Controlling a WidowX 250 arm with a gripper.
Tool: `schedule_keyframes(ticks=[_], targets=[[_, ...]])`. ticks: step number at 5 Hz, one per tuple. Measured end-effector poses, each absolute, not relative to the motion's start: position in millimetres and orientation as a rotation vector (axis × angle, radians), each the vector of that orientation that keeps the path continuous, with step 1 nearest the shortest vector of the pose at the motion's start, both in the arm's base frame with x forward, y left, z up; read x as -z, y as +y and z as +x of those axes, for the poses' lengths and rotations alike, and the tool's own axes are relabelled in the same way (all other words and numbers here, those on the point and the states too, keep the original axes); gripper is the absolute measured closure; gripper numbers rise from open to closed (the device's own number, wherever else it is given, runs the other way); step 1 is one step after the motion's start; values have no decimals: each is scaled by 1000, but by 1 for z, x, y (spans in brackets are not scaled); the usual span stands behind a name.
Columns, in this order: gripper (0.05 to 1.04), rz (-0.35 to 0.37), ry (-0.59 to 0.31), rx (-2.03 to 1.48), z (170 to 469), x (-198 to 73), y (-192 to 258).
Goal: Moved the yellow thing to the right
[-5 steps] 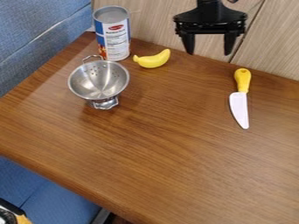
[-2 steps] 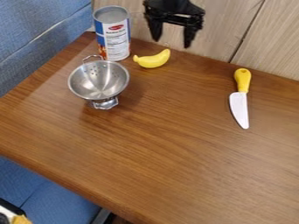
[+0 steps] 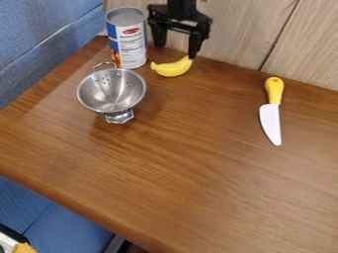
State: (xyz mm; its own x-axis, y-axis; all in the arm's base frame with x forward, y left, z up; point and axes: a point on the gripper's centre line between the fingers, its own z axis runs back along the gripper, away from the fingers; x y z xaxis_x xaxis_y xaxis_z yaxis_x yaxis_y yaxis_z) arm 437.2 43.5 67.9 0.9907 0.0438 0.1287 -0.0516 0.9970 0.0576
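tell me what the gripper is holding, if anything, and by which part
Nothing is held: the gripper hangs open, its fingers apart with no thing between them, above and behind the banana.

Brown wood-grain surface point(image 3: 178, 173); black tool point(image 3: 176, 51); yellow banana point(image 3: 173, 68), twelve o'clock; blue-white-red can point(image 3: 131, 44), eleven o'clock; silver colander point(image 3: 109, 96), ten o'clock; yellow-handled, white-bladed knife point(image 3: 270, 118), three o'clock.

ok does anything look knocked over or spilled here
Nothing stands out: the food can and metal colander are upright, the toy banana and yellow-handled toy knife lie flat, and I see no spill or damage.
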Motion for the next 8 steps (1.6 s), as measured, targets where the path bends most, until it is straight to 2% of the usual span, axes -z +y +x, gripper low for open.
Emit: schedule_keyframes(ticks=[3, 4, 6, 8], targets=[[83, 50, -58, -22, 441, -41, 36], [130, 64, -61, -44, 442, -40, 38], [662, 78, -75, -86, 440, -31, 39], [670, 87, -80, -187, 433, -33, 40]])
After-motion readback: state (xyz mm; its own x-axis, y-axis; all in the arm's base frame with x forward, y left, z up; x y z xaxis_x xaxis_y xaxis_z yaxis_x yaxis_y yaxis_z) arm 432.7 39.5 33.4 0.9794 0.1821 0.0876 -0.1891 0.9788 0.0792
